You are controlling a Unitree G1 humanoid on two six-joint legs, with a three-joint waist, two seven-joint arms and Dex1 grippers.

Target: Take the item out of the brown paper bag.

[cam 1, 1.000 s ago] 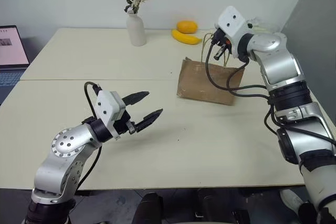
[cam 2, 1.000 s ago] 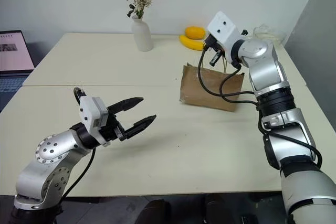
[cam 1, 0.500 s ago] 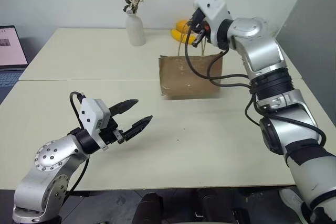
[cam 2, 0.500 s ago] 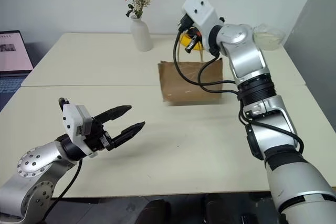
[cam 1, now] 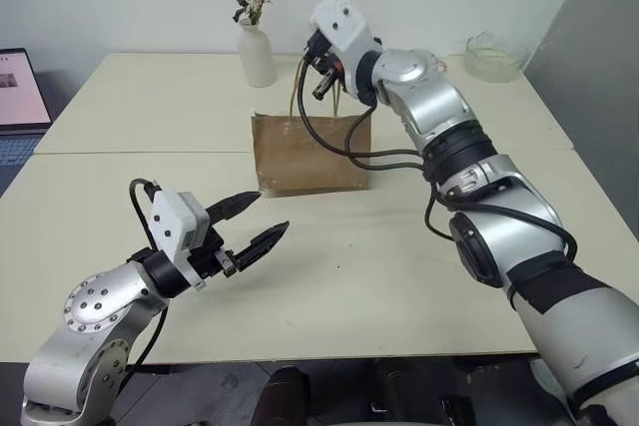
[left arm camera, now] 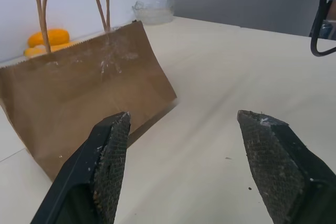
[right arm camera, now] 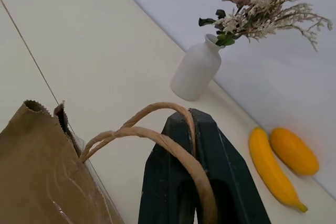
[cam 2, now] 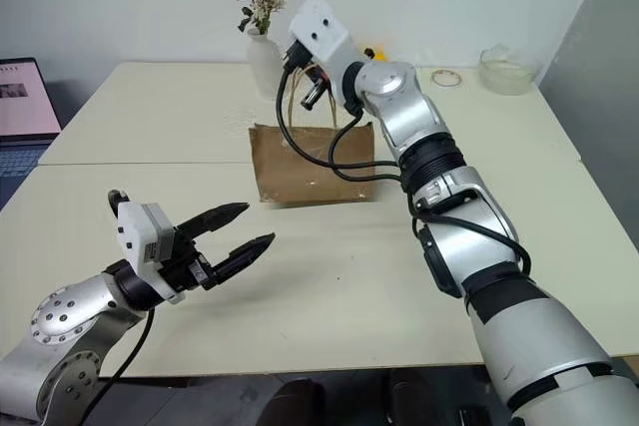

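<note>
The right gripper [cam 1: 321, 82] has its jaws closed on the 2 loop handles of the brown paper bag [cam 1: 308, 154], which stands mid-worktop. The left gripper [cam 1: 258, 222], at 7 o'clock from the bag, waits with jaws wide. The item is hidden, presumably inside. Next, likely: open the bag's mouth and reach in.

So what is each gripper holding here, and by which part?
Right gripper is shut on the brown paper bag by its loop handles; left gripper is open, holding nothing.
</note>
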